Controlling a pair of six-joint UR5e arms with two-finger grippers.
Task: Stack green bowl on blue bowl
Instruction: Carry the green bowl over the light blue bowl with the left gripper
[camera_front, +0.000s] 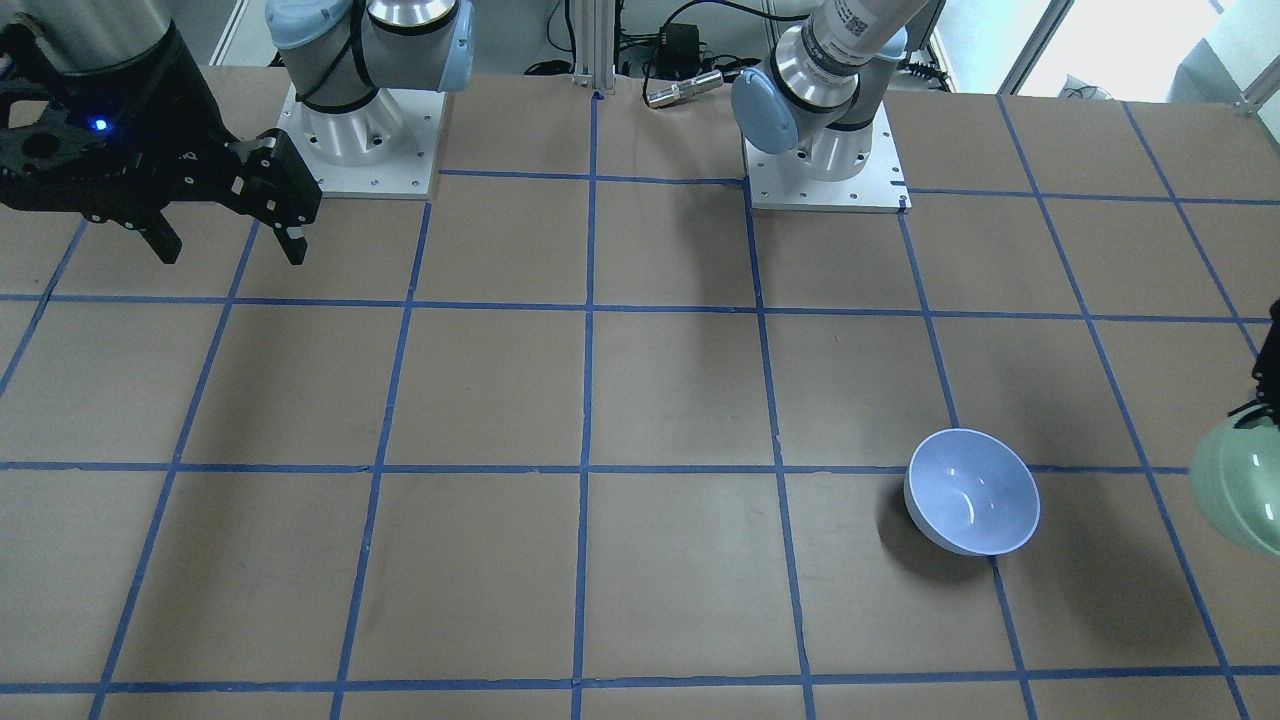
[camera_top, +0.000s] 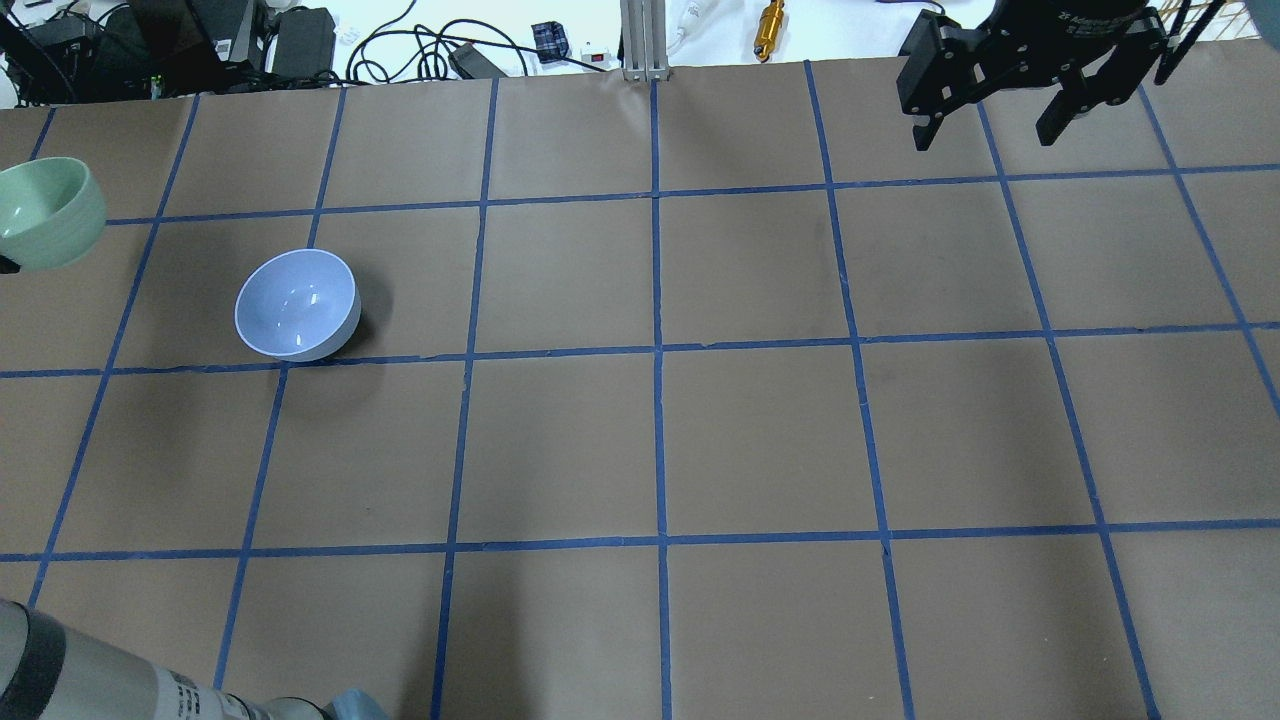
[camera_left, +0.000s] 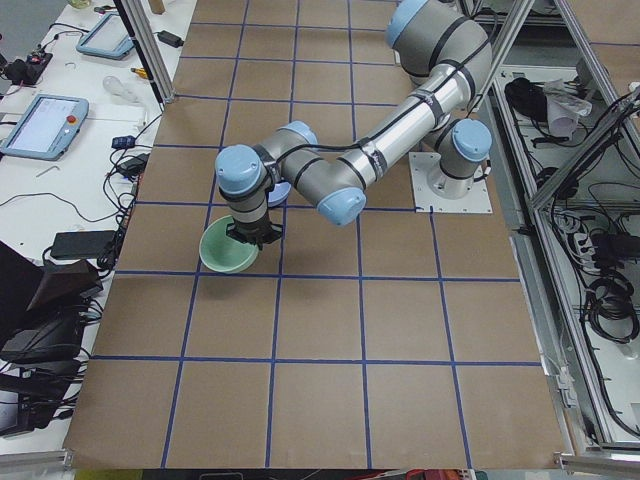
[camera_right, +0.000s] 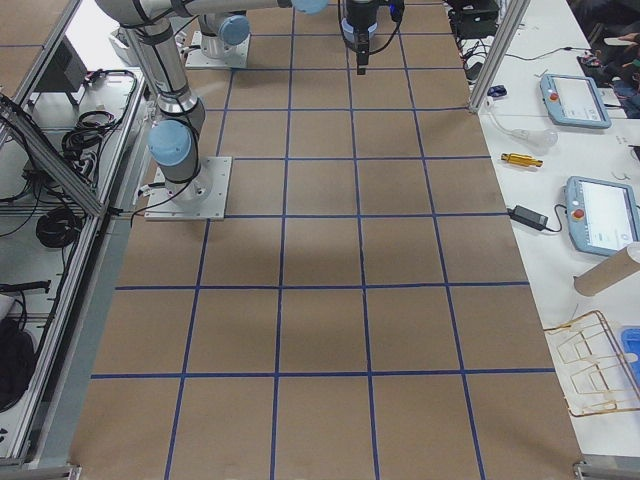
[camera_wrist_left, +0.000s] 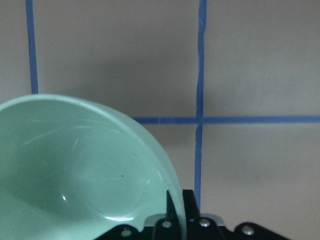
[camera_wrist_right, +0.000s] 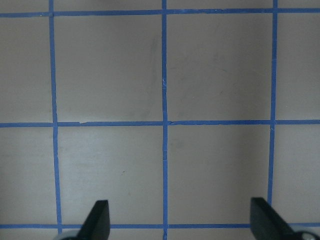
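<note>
Picture edges crop the green bowl (camera_front: 1245, 495) and left tool (camera_wrist_left: 179, 210).

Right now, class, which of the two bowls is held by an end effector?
The green bowl, pinched at its rim by the left end effector; the blue bowl sits free on the table, untouched.

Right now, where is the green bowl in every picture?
Front-facing: green bowl at the right edge, cut off.
Overhead: green bowl at the left edge, upper part.
Left side: green bowl left of the middle.
Right side: not in it.
Left wrist: green bowl fills the lower left.
Right wrist: not in it.
Landmark: the blue bowl shows near it in the front-facing and overhead views.
</note>
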